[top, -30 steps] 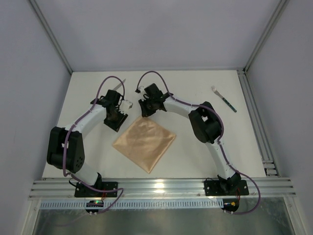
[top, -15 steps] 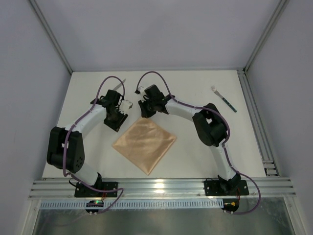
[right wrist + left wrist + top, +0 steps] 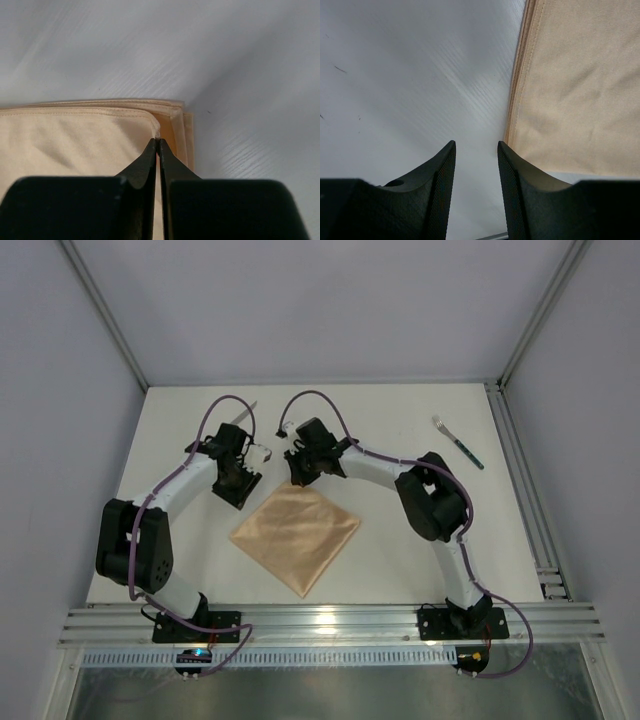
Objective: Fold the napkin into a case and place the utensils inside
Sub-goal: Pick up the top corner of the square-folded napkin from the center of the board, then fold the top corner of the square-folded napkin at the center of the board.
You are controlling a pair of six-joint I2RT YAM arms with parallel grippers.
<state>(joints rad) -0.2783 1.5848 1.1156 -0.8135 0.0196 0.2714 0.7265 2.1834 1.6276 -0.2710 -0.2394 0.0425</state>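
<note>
The peach-orange napkin lies flat as a layered square, one corner pointing to the far side; no narrow case is in view. My right gripper is at that far corner, shut on the top layer's corner while the lower layers stay flat. My left gripper stands open over bare table just outside the napkin's hemmed left edge, nothing between its fingers. The fork lies at the far right. The knife shows only its tip behind the left arm.
The white table is walled by grey panels, with a metal rail along the near edge and another on the right. Purple cables loop above both wrists.
The right gripper has closed onto the napkin's far corner and its arm has shifted slightly. The left arm and the napkin have not moved.
</note>
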